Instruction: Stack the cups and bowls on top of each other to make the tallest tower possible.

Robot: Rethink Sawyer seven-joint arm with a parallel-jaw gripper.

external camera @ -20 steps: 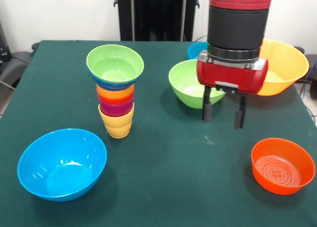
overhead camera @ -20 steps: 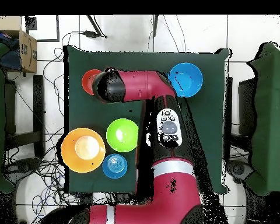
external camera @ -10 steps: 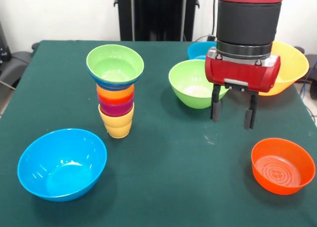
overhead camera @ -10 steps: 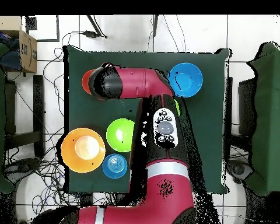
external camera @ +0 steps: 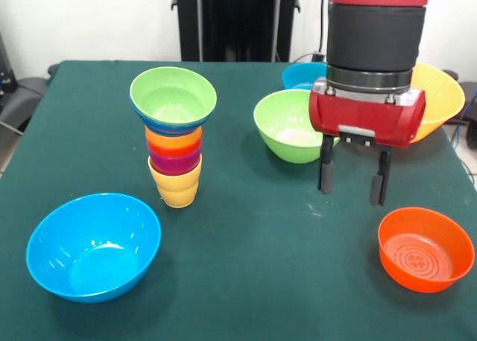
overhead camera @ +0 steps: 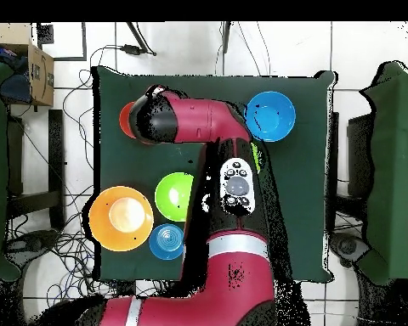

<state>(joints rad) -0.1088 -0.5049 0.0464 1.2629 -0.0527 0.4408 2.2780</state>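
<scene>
Claw (external camera: pixel 352 183): fingers spread, holding nothing, hanging above the cloth.
Orange bowl (external camera: pixel 425 248): on the table, just right of and nearer than the claw; likely the next pick.
Tower (external camera: pixel 174 137): well left, green bowl on top.

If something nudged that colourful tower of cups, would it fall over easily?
Probably yes. The tower stands on one narrow yellow cup and flares to a wide green bowl on top, so it looks top-heavy. The glossy plastic likely slides easily on the table.
</scene>
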